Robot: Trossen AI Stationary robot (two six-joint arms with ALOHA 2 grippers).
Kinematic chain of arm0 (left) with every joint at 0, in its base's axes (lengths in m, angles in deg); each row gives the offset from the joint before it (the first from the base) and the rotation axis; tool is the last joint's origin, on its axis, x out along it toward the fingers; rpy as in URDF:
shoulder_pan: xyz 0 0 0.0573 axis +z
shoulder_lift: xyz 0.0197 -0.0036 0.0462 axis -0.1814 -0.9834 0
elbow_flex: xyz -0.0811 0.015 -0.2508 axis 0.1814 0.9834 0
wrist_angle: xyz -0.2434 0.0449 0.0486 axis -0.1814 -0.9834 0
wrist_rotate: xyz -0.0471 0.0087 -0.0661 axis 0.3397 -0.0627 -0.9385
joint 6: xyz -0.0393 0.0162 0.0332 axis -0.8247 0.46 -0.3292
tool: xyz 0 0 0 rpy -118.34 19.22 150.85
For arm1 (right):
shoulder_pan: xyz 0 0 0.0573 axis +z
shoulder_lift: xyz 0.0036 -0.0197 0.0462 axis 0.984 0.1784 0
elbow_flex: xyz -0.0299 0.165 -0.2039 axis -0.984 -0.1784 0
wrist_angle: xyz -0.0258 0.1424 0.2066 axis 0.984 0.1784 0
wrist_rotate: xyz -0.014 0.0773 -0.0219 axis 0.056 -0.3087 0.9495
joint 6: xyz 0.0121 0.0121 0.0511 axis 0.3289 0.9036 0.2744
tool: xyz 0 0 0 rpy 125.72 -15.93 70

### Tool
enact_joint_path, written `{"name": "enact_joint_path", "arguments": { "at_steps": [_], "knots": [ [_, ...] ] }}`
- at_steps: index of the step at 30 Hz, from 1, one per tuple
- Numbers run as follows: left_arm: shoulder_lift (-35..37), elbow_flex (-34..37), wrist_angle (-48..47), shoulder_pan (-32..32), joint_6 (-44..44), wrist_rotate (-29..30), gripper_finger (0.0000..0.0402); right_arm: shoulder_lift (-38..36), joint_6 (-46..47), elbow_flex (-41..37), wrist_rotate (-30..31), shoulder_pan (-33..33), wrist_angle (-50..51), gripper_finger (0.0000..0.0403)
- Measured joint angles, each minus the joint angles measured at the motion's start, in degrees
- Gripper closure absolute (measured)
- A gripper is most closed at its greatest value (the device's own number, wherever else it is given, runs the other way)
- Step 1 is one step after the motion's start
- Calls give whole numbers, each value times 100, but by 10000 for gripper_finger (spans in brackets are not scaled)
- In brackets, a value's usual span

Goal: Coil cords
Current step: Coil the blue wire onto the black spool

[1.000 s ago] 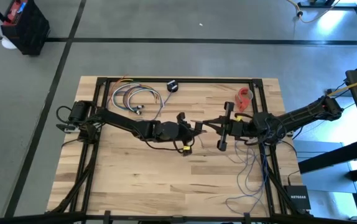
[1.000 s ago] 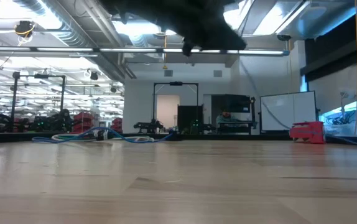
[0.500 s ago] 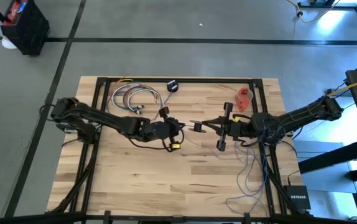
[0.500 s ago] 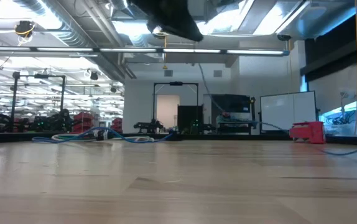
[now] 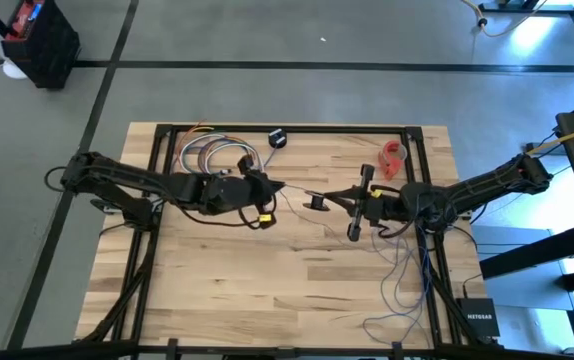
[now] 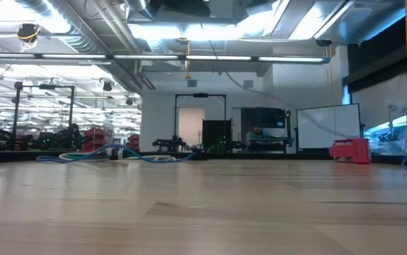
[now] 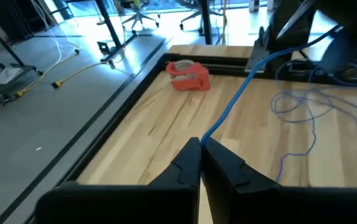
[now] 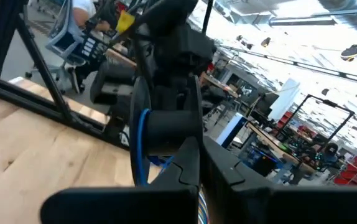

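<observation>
The thin blue cord (image 7: 234, 93) runs as a straight line from my left gripper (image 5: 281, 187) across to a small black round puck (image 5: 317, 202) held by my right gripper (image 5: 329, 198) over the middle of the table. Several turns of cord (image 8: 142, 146) are wound on the puck (image 8: 166, 127). The rest of the cord lies in loose loops (image 5: 399, 268) on the table's right side, also seen from the left wrist (image 7: 300, 106). Both grippers are shut and held well above the wood. My left gripper pinches a single strand of the cord (image 7: 204, 135) between its two fingertips (image 7: 191, 155), coming from the table's left and slanting slightly down. The cord leaves the fingers drawn straight toward the puck, clear of the table. My right gripper holds the puck at its far side between its shut fingers, coming about level from the table's right. The fingers hide the exact spot. The puck is lifted clear, standing on edge.
A red tape roll (image 5: 394, 155) lies at the far right. A bundle of coloured cables (image 5: 212, 155) and a small black object (image 5: 278, 138) lie at the far edge. Black frame rails (image 5: 287, 128) run along the table's edges. Bare wood (image 5: 267, 280) spreads toward the near edge.
My left gripper has risen and drawn back toward the table's left and far side, away from the puck, pulling the cord out into a longer straight line. My right gripper has stayed in place with the puck.
</observation>
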Motion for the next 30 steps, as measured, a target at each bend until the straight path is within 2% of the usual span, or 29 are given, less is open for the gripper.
{"name": "enact_joint_path", "arguments": {
  "at_steps": [6,13,16,24,30],
  "knots": [
    [-62,63,-102,155,-113,-1,397,-3,175,0,17,0,-228,399],
    [193,23,159,-73,1,-14,397,-2,-192,-2,953,0,144,399],
    [303,20,174,-178,1,-14,397,0,-297,0,1137,-16,397,398],
    [245,17,1083,-303,284,-64,396,374,-153,-3,1100,-576,485,399],
    [-156,37,1982,-301,505,-343,396,747,186,-3,873,-968,158,399]
  ]
}}
